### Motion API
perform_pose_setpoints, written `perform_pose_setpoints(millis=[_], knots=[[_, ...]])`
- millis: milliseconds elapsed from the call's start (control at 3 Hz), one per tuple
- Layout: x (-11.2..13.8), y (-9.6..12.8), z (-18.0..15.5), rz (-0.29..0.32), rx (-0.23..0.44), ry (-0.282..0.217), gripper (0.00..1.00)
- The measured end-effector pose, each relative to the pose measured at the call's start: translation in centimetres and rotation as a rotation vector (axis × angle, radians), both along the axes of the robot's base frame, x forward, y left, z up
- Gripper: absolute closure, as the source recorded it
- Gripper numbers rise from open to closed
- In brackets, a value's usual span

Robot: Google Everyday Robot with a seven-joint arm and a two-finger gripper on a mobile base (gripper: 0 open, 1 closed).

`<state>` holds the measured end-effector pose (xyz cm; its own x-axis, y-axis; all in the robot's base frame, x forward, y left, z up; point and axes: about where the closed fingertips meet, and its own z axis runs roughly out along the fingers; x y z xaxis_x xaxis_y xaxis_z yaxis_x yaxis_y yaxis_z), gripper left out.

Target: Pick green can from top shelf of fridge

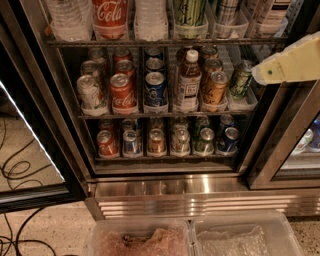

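Observation:
The fridge (pixel 60 125) stands in front of me with its glass door swung open to the left. On the highest shelf in view, a tall green can (pixel 189 14) sits in a clear tray between water bottles and other cans. A smaller green can (pixel 241 79) stands at the right end of the middle shelf. My cream-coloured gripper (pixel 261 73) reaches in from the right edge, its tip just right of that smaller green can, below the upper shelf's wire edge (pixel 165 42). It holds nothing that I can see.
A Coca-Cola can (pixel 110 15) and water bottles (pixel 150 17) share the upper shelf. The middle shelf holds red and blue cans and a brown bottle (pixel 188 80). The ribbed steel base (pixel 200 200) is below, two clear plastic bins (pixel 195 240) on the floor, cables (pixel 20 175) at left.

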<state>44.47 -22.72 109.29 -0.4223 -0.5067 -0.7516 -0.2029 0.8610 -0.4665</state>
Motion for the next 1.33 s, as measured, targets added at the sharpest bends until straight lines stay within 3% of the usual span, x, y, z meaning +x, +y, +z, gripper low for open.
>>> perform_pose_setpoints(millis=[1333], knots=[[0.00,0.00,0.00,0.000,0.000,0.000,0.00]])
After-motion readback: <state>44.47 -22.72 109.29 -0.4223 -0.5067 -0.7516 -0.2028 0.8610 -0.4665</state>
